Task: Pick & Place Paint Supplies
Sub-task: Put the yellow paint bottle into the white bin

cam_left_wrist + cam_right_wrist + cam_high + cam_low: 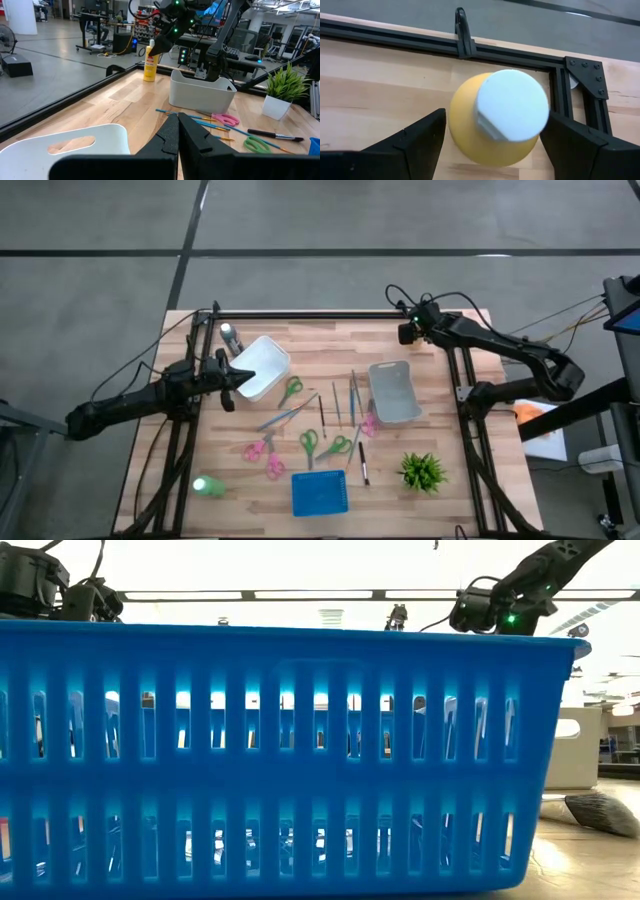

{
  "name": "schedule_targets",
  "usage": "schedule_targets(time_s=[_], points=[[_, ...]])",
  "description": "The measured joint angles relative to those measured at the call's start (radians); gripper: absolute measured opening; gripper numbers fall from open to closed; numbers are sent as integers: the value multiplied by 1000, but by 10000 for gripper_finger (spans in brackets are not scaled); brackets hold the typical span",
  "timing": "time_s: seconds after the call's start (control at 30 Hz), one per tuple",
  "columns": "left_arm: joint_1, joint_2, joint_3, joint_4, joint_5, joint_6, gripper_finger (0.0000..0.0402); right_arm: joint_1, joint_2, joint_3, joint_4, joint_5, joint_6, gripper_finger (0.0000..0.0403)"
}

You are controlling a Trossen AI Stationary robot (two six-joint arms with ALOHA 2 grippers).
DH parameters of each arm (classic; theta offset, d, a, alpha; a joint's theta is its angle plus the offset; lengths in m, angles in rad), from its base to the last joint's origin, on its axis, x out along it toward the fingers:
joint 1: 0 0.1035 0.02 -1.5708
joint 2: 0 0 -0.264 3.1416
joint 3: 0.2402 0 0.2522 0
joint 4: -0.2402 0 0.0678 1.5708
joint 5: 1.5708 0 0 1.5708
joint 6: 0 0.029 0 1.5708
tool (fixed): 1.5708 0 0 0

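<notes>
High view shows us the right pincer (408,332) at the far right corner of the table (470,450); in the right wrist view its fingers (410,142) stand wide apart on both sides of the yellow-orange bottle (495,122), directly above its white cap; whether they touch it we cannot tell. We see the left pincer (228,388) at the left side, pressed together and holding nothing, just beside the white bin (262,367); the dark grey bottle (232,338) stands behind that bin; the green bottle (208,486) is near the front left corner. Between the white bin and the grey bin (394,392) the brushes (336,402) lie spread among scissors (309,445); the blue basket (319,492) stands at the front edge, and the potted plant (423,471) is to its right.
</notes>
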Motion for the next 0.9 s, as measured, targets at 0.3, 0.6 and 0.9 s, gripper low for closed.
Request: schedule_targets(time_s=[0.3,0.6,0.9], points=[[0,0,0,0,0,0,0,-9,21,0,2,1,0,286],[0,0,0,0,0,0,0,-9,23,0,2,3,-6,221],[0,0,0,0,0,0,0,-9,23,0,1,3,-4,218]])
